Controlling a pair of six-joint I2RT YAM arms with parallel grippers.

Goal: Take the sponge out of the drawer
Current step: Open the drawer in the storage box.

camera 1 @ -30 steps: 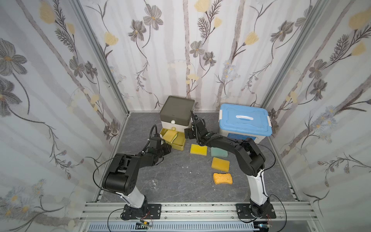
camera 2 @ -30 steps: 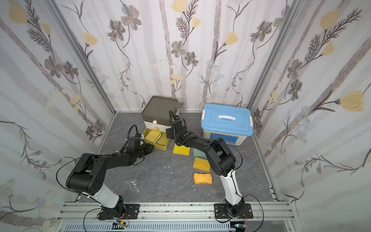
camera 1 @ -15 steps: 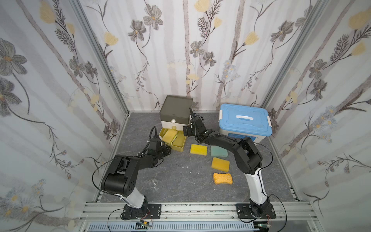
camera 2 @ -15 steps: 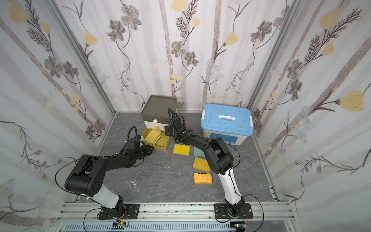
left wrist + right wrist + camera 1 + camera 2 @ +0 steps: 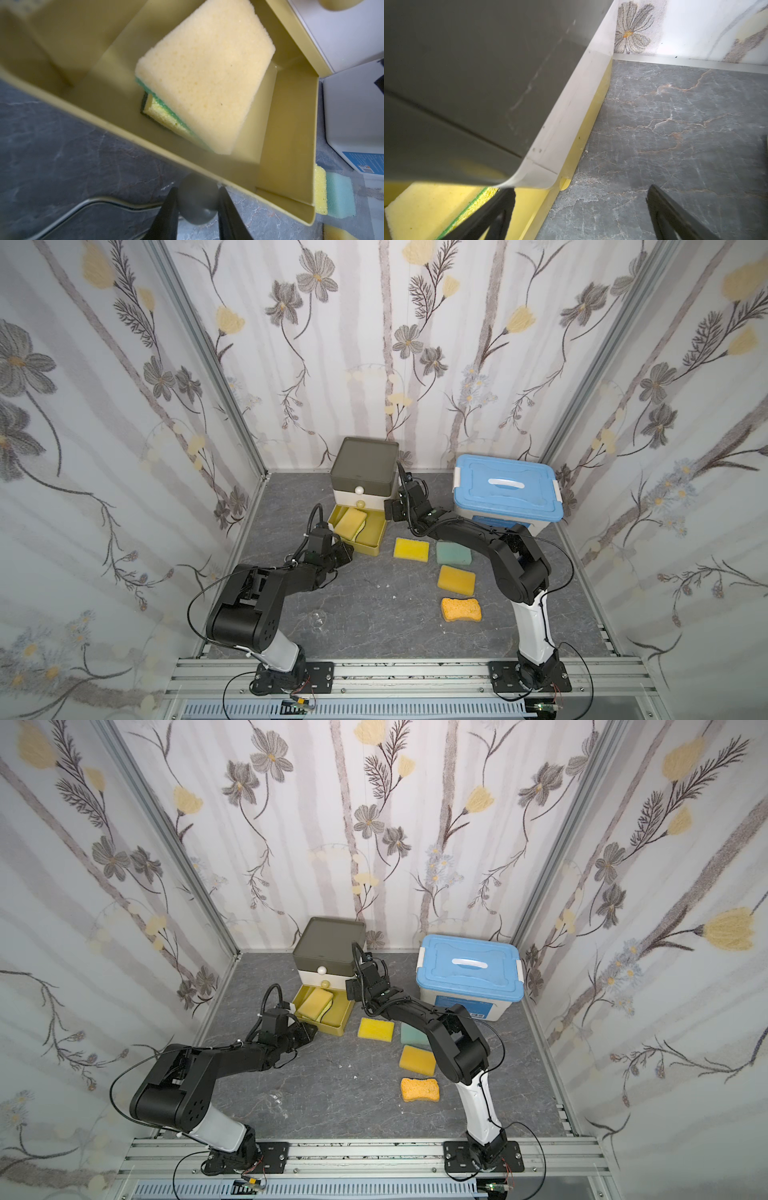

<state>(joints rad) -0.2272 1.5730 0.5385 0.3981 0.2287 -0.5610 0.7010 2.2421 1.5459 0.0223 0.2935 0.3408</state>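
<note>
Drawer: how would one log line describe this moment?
drawer: open | sponge: inside drawer | left end effector: shut on drawer knob | right end effector: open, beside cabinet

The left arm (image 5: 270,580) lay low and stretched forward from its base with the wrist nearly level. The left gripper (image 5: 197,193) was closed, and its two dark fingers (image 5: 168,212) pinched a round knob (image 5: 196,205) seated squarely between the jaws. The right arm (image 5: 469,531) rose from its base, folded sharply at the elbow and reached forward, and the right gripper (image 5: 581,207) had its jaws spread wide, each dark finger (image 5: 496,207) angling outward from the gap, both arms appearing in both top views.
</note>
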